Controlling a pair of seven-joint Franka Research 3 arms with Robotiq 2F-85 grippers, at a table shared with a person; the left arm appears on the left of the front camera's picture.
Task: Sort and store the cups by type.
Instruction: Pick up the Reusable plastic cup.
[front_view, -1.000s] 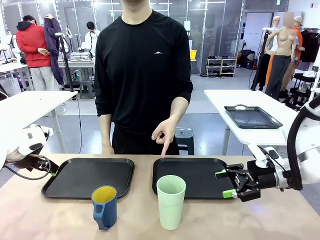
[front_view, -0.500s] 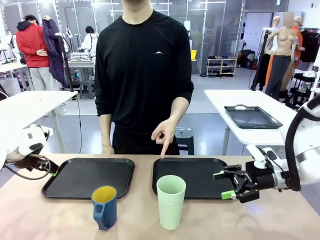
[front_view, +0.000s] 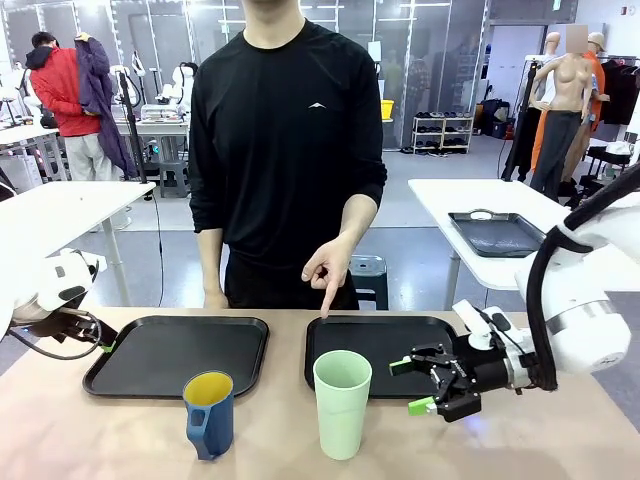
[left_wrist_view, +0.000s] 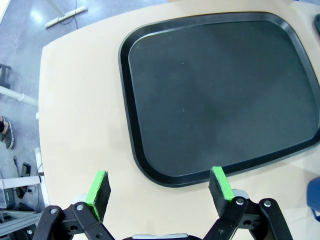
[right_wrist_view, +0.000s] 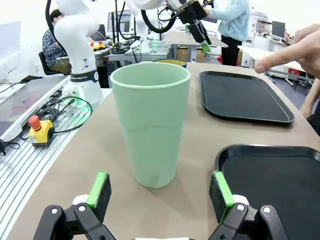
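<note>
As it rises, the smooth tumbler (front_view: 342, 405) widens.

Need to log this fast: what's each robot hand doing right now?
Left hand: open, empty.
Right hand: open, empty, aimed at the mint-green tumbler.

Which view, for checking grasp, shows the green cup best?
Right wrist view: the green cup stands large, centred ahead of the open right gripper. Front view shows it smaller; left wrist view faces a tray.

blue cup (right_wrist_view: 172, 62) mostly hidden, behind tumbler (right_wrist_view: 150, 125)
</note>
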